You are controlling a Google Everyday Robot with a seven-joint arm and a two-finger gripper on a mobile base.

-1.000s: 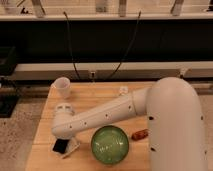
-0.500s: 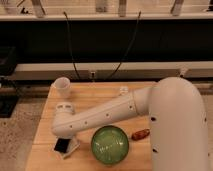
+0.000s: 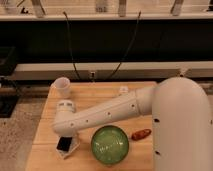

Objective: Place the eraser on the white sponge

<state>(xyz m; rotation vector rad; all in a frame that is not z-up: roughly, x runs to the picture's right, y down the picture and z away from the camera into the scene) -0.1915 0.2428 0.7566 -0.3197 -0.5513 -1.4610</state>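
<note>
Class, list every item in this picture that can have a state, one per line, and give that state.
eraser: held in the gripper, over the white sponge
white sponge: on the table, under the eraser
green bowl: upright, apart from the sponge
white cup: upright, back left corner
brown oblong object: lying beside the bowl
gripper: shut on the eraser, mostly hidden under the arm

The arm (image 3: 110, 112) is glossy white, dotted with a row of small dark holes. Its pincer (image 3: 65, 136) sits at the lower-left end, shut on the eraser (image 3: 63, 144), which is flat black. The eraser is held over the white sponge (image 3: 70, 150). The bowl (image 3: 110, 145) is green with pale glints. The worktop (image 3: 100, 92) is light tan wood. The cup (image 3: 62, 87) is white, the oblong lump (image 3: 141, 134) reddish-brown, and the floor (image 3: 17, 135) speckled grey.
</note>
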